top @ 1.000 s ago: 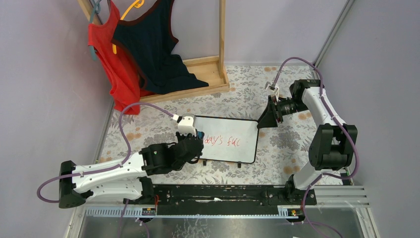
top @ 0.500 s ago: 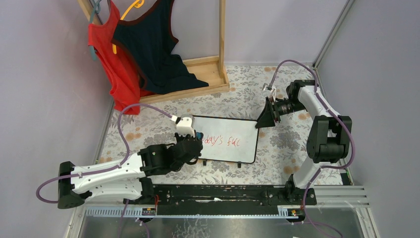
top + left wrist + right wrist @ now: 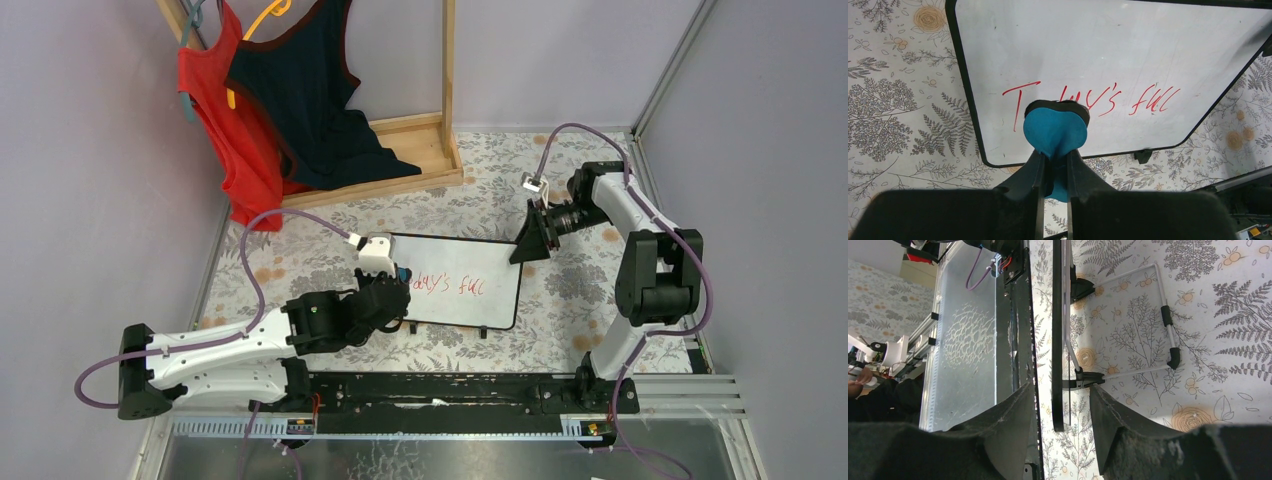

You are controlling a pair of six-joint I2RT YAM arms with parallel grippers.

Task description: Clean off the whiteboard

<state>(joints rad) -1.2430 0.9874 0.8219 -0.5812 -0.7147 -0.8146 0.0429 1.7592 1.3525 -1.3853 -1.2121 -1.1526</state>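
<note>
Over the table, the top camera showed the whiteboard [image 3: 465, 262] sitting on the flowered tablecloth [image 3: 560, 300] between the arms, with the left gripper [image 3: 398, 282] at its left end and the right gripper [image 3: 522, 250] at its far right corner. From the left wrist, the jaws were clamped on a blue eraser [image 3: 1055, 131] whose pad sat over the red writing [image 3: 1108, 102], just after the first letter, and most of the line lay unwiped to its right. From the right wrist, the board appeared edge-on, propped on a wire stand [image 3: 1168, 315]. Its frame passed between the right gripper's fingers [image 3: 1008, 420], which stood apart with a gap on either side (straddling, not pinching). That, I judged, was the risk — with nothing holding the board, a hard sideways stroke could shove it across the cloth or tip it on its stand, while a light one might only smear the ink.
</note>
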